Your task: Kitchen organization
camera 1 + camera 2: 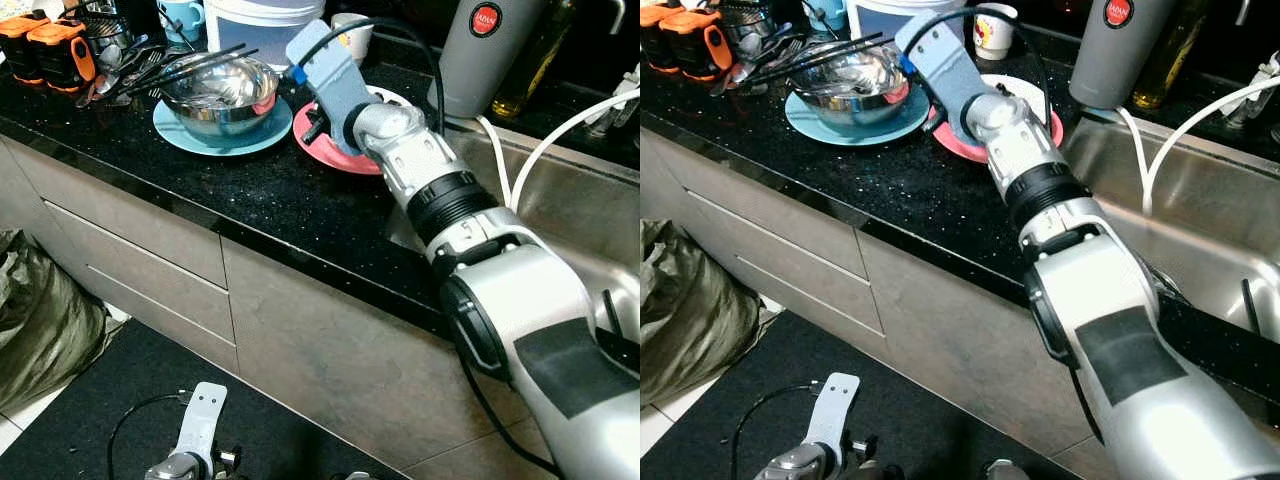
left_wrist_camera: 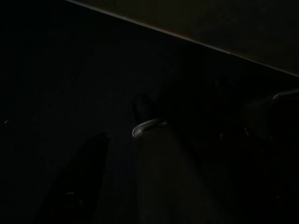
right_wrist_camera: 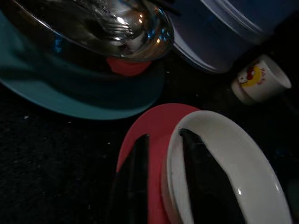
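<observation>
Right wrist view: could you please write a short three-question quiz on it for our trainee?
1. True or false: the steel bowl sits on the teal plate.
2. The white dish rests on: A the pink plate; B the sink; C the floor.
3. Fill in: the open right end effector straddles the dish's ____.
Key: 1 true; 2 A; 3 rim.
</observation>
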You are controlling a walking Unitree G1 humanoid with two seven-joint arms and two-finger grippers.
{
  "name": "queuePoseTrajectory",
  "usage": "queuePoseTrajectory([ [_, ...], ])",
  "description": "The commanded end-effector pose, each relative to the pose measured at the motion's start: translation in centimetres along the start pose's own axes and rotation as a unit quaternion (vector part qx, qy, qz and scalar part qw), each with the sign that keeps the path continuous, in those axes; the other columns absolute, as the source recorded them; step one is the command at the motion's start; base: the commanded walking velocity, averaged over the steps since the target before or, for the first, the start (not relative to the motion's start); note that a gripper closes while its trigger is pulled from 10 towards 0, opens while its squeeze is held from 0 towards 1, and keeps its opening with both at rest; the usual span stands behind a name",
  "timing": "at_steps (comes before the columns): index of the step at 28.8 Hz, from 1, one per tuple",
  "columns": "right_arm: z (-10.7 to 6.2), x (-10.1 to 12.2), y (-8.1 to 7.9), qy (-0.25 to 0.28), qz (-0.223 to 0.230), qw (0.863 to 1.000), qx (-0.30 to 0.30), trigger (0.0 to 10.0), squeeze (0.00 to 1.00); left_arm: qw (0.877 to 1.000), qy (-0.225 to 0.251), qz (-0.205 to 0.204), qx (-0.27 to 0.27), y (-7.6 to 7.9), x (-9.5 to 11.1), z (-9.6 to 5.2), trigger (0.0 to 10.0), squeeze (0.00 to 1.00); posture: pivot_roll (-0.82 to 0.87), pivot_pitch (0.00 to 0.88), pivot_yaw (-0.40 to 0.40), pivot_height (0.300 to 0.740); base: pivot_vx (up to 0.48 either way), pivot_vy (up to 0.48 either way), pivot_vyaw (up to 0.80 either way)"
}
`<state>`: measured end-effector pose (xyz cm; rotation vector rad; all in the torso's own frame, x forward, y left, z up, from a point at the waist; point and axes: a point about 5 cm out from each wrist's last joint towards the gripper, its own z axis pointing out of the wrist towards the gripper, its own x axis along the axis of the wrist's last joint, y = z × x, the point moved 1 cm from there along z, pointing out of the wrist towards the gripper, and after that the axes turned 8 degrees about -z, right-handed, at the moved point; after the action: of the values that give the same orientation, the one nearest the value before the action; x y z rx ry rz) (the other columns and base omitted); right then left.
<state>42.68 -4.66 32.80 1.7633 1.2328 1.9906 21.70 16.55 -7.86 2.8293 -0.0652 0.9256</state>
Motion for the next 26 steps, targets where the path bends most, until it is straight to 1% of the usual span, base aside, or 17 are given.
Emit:
queuePoseTrajectory([
  [1, 0.0, -1.0, 0.0, -0.022, -0.015, 1.000, -0.004, 10.0, 1.00, 1.000, -0.012, -0.002, 0.000, 0.1, -0.9, -0.1, 10.0, 0.00, 0.02, 0.146, -0.062, 0.740, 0.000, 0.000, 0.00],
  [2, 0.0, -1.0, 0.0, -0.022, -0.015, 1.000, -0.004, 10.0, 1.00, 1.000, -0.012, -0.002, 0.000, 0.1, -0.9, -0.1, 10.0, 0.00, 0.02, 0.146, -0.062, 0.740, 0.000, 0.000, 0.00],
  [4, 0.0, -1.6, -0.3, -0.041, -0.037, 0.998, 0.001, 10.0, 1.00, 1.000, -0.012, -0.003, 0.000, 0.0, -0.9, -0.1, 10.0, 0.00, 0.02, 0.147, -0.062, 0.740, 0.000, 0.000, 0.00],
  [5, 0.0, -1.9, -0.4, -0.047, -0.044, 0.998, 0.005, 10.0, 0.75, 1.000, -0.012, -0.003, 0.001, 0.0, -0.9, -0.1, 10.0, 0.00, 0.02, 0.147, -0.062, 0.740, 0.000, 0.000, 0.00],
  [6, 0.0, -2.3, -0.5, -0.059, -0.052, 0.997, 0.009, 10.0, 0.30, 1.000, -0.012, -0.003, 0.001, 0.0, -0.9, -0.1, 10.0, 0.00, 0.02, 0.149, -0.061, 0.740, 0.000, 0.000, 0.00],
  [7, 0.0, -2.5, -0.5, -0.066, -0.056, 0.996, 0.011, 10.0, 0.30, 1.000, -0.012, -0.004, 0.001, 0.0, -0.9, -0.1, 10.0, 0.00, 0.02, 0.149, -0.061, 0.740, 0.000, 0.000, 0.00],
  [8, -0.1, -2.9, -0.5, -0.076, -0.063, 0.995, 0.012, 10.0, 0.00, 1.000, -0.012, -0.003, 0.001, 0.0, -0.9, -0.1, 10.0, 0.00, 0.02, 0.149, -0.061, 0.740, 0.000, 0.000, 0.00],
  [12, -0.3, -4.2, -0.3, -0.113, -0.080, 0.990, 0.006, 10.0, 0.00, 1.000, -0.013, -0.003, 0.000, 0.0, -0.9, -0.1, 10.0, 0.00, 0.02, 0.151, -0.061, 0.740, 0.000, 0.000, 0.00],
  [16, -0.3, -4.6, -0.4, -0.122, -0.082, 0.989, 0.009, 10.0, 0.00, 1.000, -0.013, -0.003, 0.000, 0.0, -0.9, -0.1, 10.0, 0.00, 0.02, 0.152, -0.060, 0.740, 0.000, 0.000, 0.00],
  [17, -0.3, -4.8, -0.5, -0.128, -0.089, 0.988, 0.017, 0.0, 0.00, 1.000, -0.013, -0.003, 0.001, 0.0, -0.9, -0.1, 10.0, 0.00, 0.02, 0.152, -0.060, 0.740, 0.000, 0.000, 0.00],
  [23, -0.4, -4.9, -0.6, -0.132, -0.096, 0.986, 0.025, 0.0, 0.00, 1.000, -0.012, -0.003, 0.001, 0.0, -0.9, -0.1, 10.0, 0.00, 0.02, 0.152, -0.059, 0.740, 0.000, 0.000, 0.00],
  [26, -0.4, -4.7, -0.2, -0.128, -0.097, 0.987, 0.018, 0.0, 0.00, 1.000, -0.012, -0.003, 0.000, 0.0, -0.8, -0.1, 10.0, 0.00, 0.01, 0.151, -0.058, 0.740, 0.000, 0.000, 0.00],
])
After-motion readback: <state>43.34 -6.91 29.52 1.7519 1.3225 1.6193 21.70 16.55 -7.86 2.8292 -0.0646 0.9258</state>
